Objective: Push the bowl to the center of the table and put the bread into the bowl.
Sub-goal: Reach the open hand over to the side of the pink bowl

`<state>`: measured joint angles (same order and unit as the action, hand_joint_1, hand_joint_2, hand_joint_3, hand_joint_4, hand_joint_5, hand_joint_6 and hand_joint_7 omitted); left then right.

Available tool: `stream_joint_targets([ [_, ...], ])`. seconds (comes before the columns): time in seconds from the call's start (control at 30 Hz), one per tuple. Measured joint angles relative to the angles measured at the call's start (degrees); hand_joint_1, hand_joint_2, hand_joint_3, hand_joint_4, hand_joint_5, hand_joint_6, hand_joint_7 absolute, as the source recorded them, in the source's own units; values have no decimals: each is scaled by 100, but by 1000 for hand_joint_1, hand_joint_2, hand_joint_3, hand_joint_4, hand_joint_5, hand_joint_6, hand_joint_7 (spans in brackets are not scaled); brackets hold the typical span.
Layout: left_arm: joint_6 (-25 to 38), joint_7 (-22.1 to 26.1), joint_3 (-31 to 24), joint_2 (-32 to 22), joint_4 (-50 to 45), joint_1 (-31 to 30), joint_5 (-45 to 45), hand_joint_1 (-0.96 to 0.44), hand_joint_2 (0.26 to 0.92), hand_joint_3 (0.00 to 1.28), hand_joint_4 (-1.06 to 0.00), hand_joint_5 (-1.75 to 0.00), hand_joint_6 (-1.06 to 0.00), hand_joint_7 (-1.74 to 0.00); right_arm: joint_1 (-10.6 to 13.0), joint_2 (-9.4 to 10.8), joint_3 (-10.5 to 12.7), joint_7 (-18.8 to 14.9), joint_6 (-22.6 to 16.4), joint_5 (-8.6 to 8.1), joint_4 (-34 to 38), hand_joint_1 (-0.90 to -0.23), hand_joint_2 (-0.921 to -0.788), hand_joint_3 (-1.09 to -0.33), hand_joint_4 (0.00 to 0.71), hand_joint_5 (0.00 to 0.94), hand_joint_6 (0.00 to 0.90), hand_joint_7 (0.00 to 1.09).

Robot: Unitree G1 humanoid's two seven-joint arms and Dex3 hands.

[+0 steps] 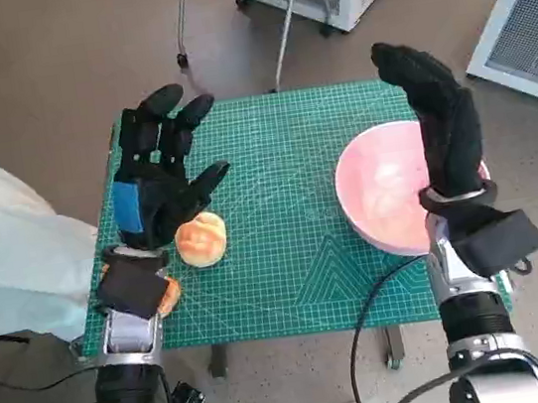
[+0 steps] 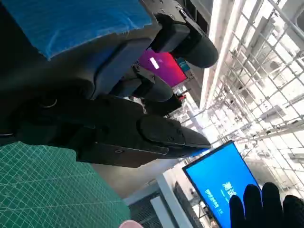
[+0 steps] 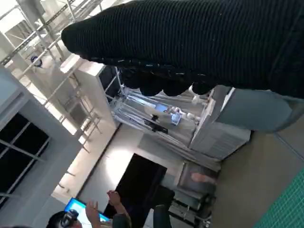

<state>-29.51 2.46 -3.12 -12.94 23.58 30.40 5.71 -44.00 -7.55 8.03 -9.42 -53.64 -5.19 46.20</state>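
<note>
Pink bowl (image 1: 388,195) sits toward the right edge of the green mat (image 1: 284,239), off centre. Right hand (image 1: 444,127) hangs above the bowl's right rim, fingers extended together, holding nothing. Bread (image 1: 201,239) lies on the mat's left side. Left hand (image 1: 159,167) is raised above the bread, fingers spread, empty.

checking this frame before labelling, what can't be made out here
- Bowl: head view, its right side is hidden by the right hand; whether they touch cannot be told.
- Bread: head view, its left edge lies under the left hand; contact unclear.
- Orange thing: head view, mostly hidden behind the left wrist.
- Both wrist views point off the mat, so neither shows the bread.
</note>
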Motion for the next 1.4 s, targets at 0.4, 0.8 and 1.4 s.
stream_joint_targets([
  [0.4,-17,15,1,5,18,0,-4,-77,921,89,-202,-690,-142,-883,1,0,-2,19,-32,89,8,-450,-921,-677,418,0,129,831],
  [0.8,-17,15,1,10,18,0,-4,-91,921,98,-200,-684,-141,-883,1,3,-9,-22,-33,43,7,-444,-921,-679,415,0,127,831],
  [1.4,-53,22,-3,31,19,-5,-105,-87,921,103,-197,-685,-139,-888,123,-515,512,-329,-220,-433,653,-448,-921,-629,434,6,214,688],
])
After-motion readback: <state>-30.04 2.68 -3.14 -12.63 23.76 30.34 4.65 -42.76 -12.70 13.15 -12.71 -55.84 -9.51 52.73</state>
